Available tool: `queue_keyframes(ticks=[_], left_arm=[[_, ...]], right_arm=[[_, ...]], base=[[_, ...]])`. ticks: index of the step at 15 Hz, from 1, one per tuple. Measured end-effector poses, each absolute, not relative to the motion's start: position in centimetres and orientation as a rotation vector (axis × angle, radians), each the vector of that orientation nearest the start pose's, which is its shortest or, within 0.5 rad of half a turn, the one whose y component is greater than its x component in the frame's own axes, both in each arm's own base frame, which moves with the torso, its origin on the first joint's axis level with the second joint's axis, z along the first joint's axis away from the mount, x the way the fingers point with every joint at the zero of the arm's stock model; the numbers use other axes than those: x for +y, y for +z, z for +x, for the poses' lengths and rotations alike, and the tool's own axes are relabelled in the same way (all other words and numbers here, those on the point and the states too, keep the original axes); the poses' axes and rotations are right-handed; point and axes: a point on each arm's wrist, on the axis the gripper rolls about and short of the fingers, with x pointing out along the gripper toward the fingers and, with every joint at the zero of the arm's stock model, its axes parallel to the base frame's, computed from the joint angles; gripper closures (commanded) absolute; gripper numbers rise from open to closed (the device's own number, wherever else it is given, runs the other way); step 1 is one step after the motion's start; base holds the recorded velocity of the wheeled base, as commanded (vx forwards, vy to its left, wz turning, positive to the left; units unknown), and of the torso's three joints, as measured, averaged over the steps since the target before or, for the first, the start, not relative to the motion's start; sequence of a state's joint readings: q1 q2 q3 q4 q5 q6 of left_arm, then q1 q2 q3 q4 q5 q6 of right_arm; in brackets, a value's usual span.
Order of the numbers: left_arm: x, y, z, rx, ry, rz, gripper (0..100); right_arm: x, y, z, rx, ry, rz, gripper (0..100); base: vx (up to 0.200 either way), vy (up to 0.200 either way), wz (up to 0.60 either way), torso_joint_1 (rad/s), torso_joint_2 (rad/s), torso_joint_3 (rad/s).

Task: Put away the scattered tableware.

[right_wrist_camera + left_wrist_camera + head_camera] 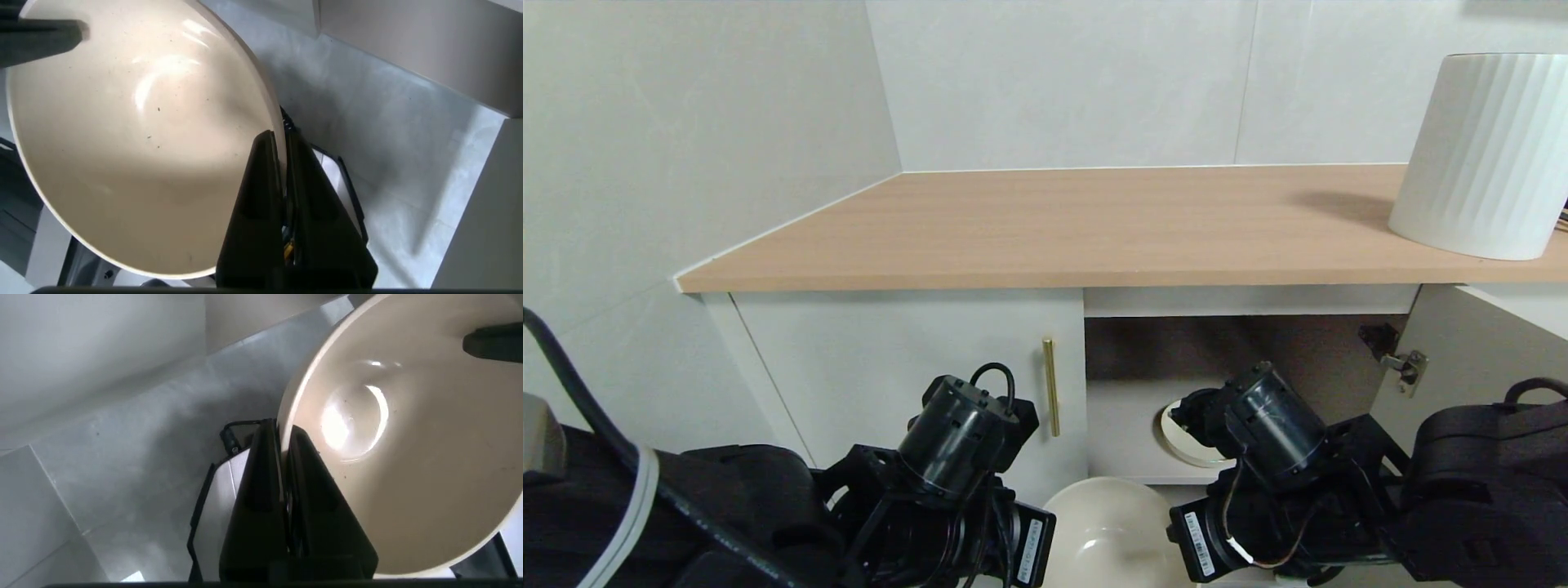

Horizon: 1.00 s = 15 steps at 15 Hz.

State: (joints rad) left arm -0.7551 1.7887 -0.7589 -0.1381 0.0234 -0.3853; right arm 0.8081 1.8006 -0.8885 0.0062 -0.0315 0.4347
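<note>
**A:** What are the grippers doing?

**B:** The left gripper [283,453] is clamped on the rim of the cream bowl [400,433], with one finger inside the wall and one outside. The right gripper [278,155] pinches the same rim on the opposite side. The bowl hangs between the two of them, mouth up.

**A:** Where is that relative to the cupboard?

**B:** In the head view the bowl sits between the two wrists, just in front of the open cabinet compartment [1123,425] and outside it. The compartment's door [1462,367] is swung out on the right. The left door [907,367], with its brass handle [1051,386], is shut.

**A:** How far along is the tidying?

**B:** A white dish [1174,437] already lies on the shelf inside, half hidden behind the right wrist. I can't tell whether it is a plate or a bowl. I'd judge that one piece is stowed and the cream bowl is in mid-carry. It has yet to go through the opening, be set down beside the dish, and be let go by both grippers.

**A:** Is anything else left to put away?

**B:** The wooden countertop [1094,229] carries a white ribbed container [1486,155] at its right end, which doesn't look like tableware to me. I can't tell whether more pieces wait elsewhere.
</note>
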Motion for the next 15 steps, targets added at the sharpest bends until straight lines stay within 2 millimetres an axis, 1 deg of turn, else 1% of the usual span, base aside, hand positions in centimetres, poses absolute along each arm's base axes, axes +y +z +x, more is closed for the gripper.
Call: queue_keyframes(ticks=[9,12,15], left_arm=[[-19.3,10.5,20.6,0.943,-0.496,-0.005,0],[-19.3,11.6,20.6,0.897,-0.502,-0.069,0],[-19.0,12.9,20.9,0.825,-0.497,-0.156,0]], right_arm=[[21.5,11.4,20.6,1.004,0.501,-0.009,100],[21.4,11.1,20.8,1.004,0.481,-0.016,100],[20.8,10.3,21.9,1.007,0.409,-0.021,100]], base=[[0.0,0.0,0.0,0.0,0.0,0.0],[0.0,0.0,0.0,0.0,0.0,0.0],[0.0,0.0,0.0,0.0,0.0,0.0]])
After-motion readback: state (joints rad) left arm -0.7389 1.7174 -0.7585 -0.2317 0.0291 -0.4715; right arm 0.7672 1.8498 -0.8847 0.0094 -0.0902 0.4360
